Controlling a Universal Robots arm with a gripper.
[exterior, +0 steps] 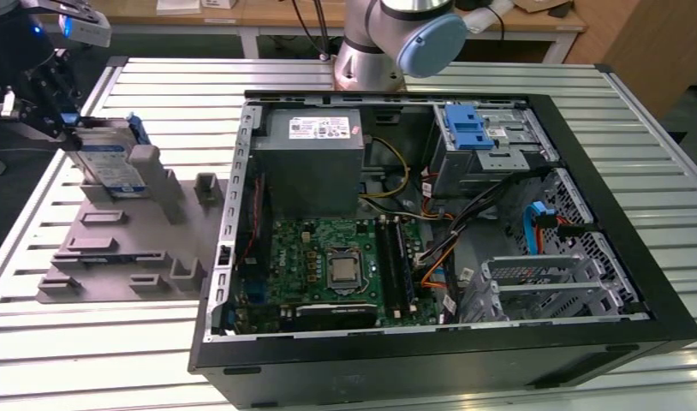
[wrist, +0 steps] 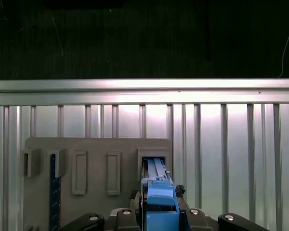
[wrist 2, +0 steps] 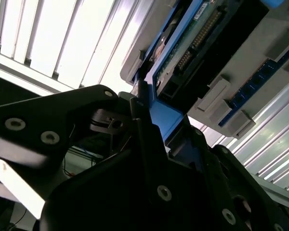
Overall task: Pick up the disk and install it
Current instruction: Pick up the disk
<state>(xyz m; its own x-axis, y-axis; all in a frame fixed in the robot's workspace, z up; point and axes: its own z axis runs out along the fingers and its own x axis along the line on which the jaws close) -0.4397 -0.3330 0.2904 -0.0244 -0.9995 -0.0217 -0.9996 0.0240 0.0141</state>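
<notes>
At the upper left of the exterior view, the gripper (exterior: 51,120) is closing on the near edge of the disk (exterior: 111,163), which is standing on edge at the grey fixture plate (exterior: 120,257) on the slatted table (exterior: 98,351).

Finding 1, grasp: in the second wrist view the gripper (wrist 2: 161,122) is showing a black finger on either side of the blue carrier of the disk (wrist 2: 192,38), so the jaws are judged to be clamped on the carrier. The first wrist view is agreeing: the blue carrier edge of the disk (wrist: 158,190) is sitting between the two sides of the gripper (wrist: 159,214), directly over a slot of the fixture plate (wrist: 94,144).

Finding 2, lift: whether the disk is clear of its slot cannot be told; in the exterior view it is standing at the fixture, well apart from the computer case (exterior: 622,257).

Finding 3, installation: the drive cage (exterior: 485,145) with its blue latch, at the upper right inside the case, is not receiving the disk, which is nowhere near it. The power supply (exterior: 308,150) is lying between the two.

Assessment: the pick-up is looking secured or nearly so; carrying and installing are remaining.
</notes>
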